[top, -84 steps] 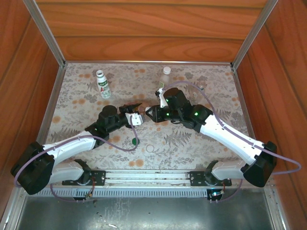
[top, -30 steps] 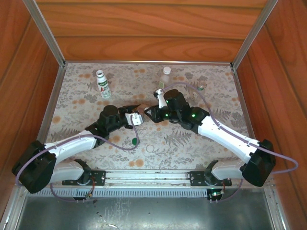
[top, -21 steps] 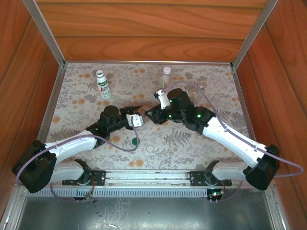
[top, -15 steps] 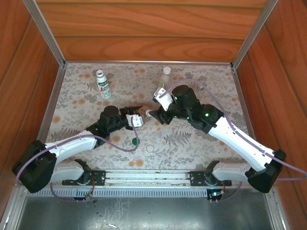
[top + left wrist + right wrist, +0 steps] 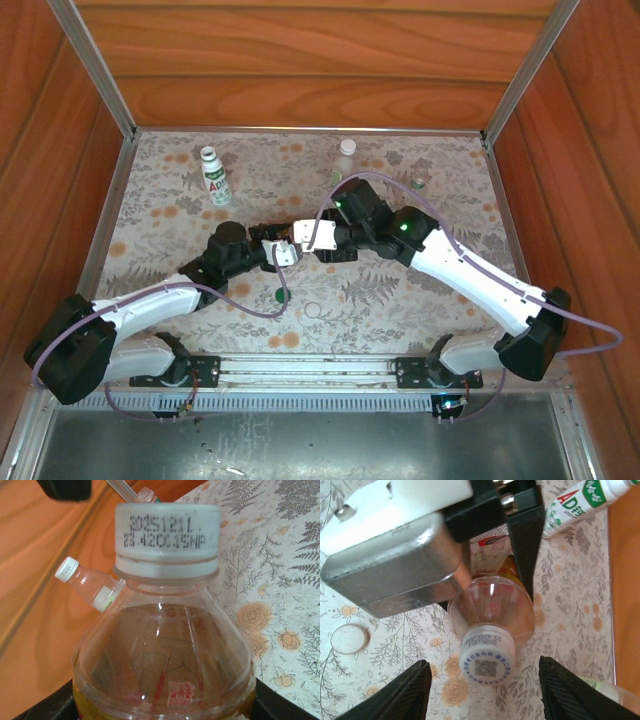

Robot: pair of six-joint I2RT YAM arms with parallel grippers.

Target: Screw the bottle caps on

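the left pincer (image 5: 492,560) is clenched round the amber bottle (image 5: 492,607), mid-frame in the right wrist view, its white cap (image 5: 487,655) on the neck. the bottle's long axis points at the right pincer (image 5: 484,667), whose released jaws flank the cap without touching.

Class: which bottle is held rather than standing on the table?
The amber bottle with the red label: the left tool grips its body. The white bottle and the clear bottle stand free at the back.
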